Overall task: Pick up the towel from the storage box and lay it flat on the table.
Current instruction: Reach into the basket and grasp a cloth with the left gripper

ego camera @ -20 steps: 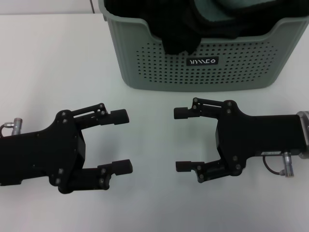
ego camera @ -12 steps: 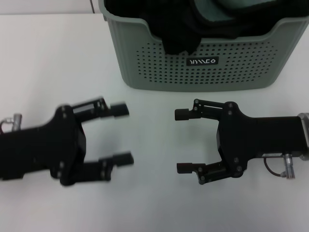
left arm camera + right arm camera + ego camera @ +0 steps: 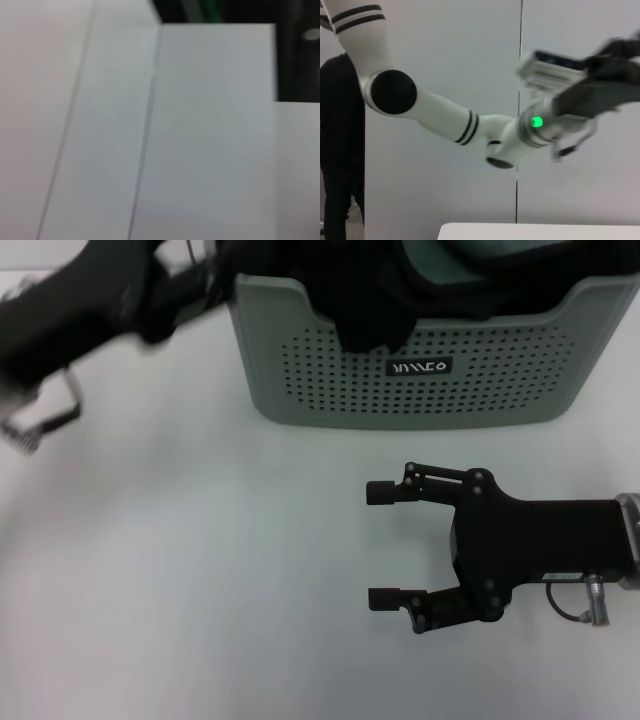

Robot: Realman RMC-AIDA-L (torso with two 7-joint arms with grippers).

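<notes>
The left gripper (image 3: 185, 285) is held high beside the left rim of the box (image 3: 420, 390), well above its open top, which fits the first step of the task: getting above the cloths before reaching in. It is released, and nothing hangs from it that I can see. Behind it the left arm (image 3: 70, 320) slants away toward the robot's left. The right wrist view shows the same arm lifted clear of the counter, bent at the elbow, with a green light at the wrist. The right gripper (image 3: 381, 545) is released, its jaws spread wide and holding nothing. It is held well above the counter (image 3: 200, 570) in front of the box, pointing toward the robot's left with its forearm running off to the right. It looks parked, well apart from the box's front wall and out of the other arm's way. A black cloth (image 3: 365, 310) is draped over the front rim inside the box, and just beside it a grey-teal cloth (image 3: 440, 258) with a dark edge lies near the top. No yellow face shows, so I cannot tell whether that grey-teal cloth is the towel. By my reading the towel is not yet out of the box, and the bare counter in front is where it would be spread.
</notes>
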